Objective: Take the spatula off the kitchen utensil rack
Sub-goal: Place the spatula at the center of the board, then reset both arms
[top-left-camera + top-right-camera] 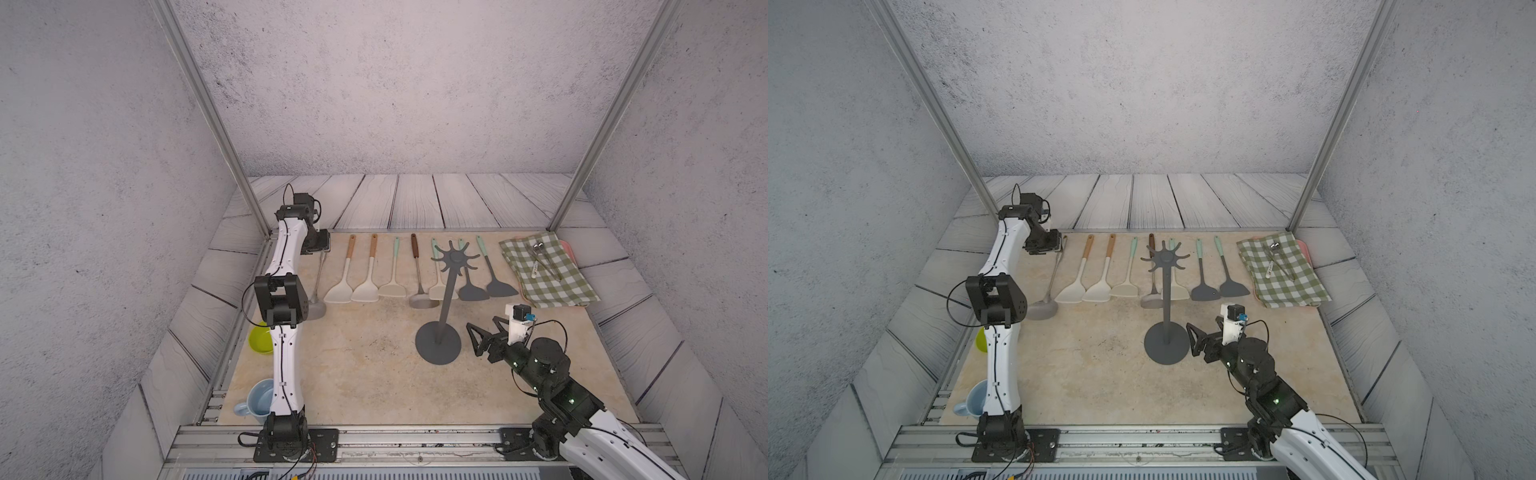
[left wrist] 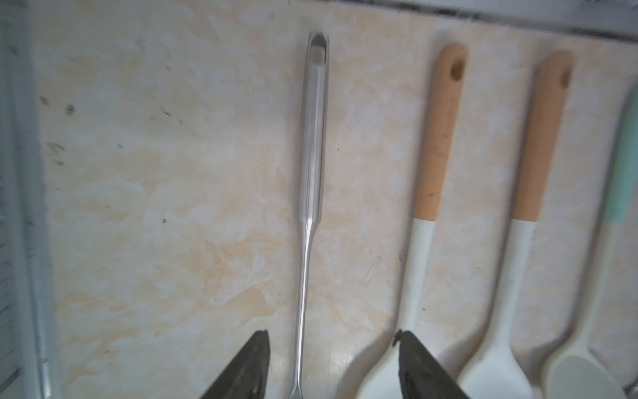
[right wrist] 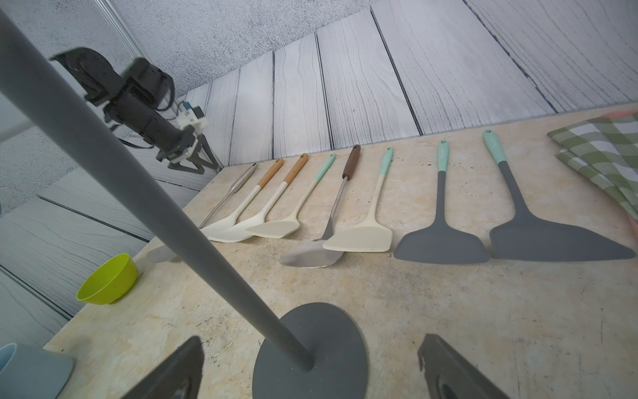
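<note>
One steel spatula [image 2: 310, 172] lies flat between the parted fingers of the left hand [image 2: 331, 334]; the right hand [image 3: 312, 338] gapes beside the dark grey rack [image 1: 447, 299].

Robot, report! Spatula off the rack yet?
Left gripper open over steel spatula, flat on table. Right gripper open beside rack post. Hooks bare.

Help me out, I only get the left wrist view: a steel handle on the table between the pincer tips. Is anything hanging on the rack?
Observer: No. In both top views the rack stands upright with every hook bare.
Operator: So where's the rest?
Observer: Eight utensils lie in one row along the table's far edge. Your steel utensil ends it on the left arm's side.
Operator: And the right arm?
Observer: The right pincer is open, beside the rack's post.
</note>
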`<state>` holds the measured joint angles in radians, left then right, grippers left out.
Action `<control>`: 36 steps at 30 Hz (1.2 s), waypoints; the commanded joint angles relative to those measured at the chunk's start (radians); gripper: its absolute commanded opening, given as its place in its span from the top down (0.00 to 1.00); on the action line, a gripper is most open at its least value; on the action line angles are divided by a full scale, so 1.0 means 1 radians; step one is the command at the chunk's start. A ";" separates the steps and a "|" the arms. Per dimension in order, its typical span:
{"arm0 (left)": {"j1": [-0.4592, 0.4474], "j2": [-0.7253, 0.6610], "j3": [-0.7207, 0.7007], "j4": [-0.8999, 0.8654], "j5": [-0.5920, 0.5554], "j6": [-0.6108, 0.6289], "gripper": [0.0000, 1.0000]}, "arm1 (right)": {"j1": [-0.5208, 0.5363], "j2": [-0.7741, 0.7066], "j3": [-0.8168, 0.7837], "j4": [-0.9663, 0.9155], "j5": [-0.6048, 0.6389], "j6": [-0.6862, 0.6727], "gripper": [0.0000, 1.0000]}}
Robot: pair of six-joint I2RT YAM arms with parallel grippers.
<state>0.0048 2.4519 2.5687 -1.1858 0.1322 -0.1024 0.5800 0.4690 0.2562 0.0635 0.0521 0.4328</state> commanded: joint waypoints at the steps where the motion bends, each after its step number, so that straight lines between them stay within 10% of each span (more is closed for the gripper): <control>1: 0.008 -0.131 -0.009 -0.031 0.047 -0.032 0.35 | -0.002 -0.004 0.001 -0.010 -0.012 -0.020 0.01; 20: -0.038 -1.111 -1.023 0.523 0.138 -0.226 0.18 | 0.001 -0.101 0.011 -0.064 -0.067 -0.058 0.01; 22: -0.061 -1.198 -1.128 0.566 0.132 -0.238 0.01 | 0.001 -0.102 0.007 -0.055 -0.080 -0.064 0.01; 36: -0.298 -1.557 -1.814 1.083 0.080 -0.330 0.01 | 0.001 -0.107 -0.029 0.009 -0.144 -0.113 0.01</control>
<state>-0.2440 0.9237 0.8165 -0.2737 0.2195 -0.4118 0.5804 0.3614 0.2382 0.0463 -0.0761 0.3428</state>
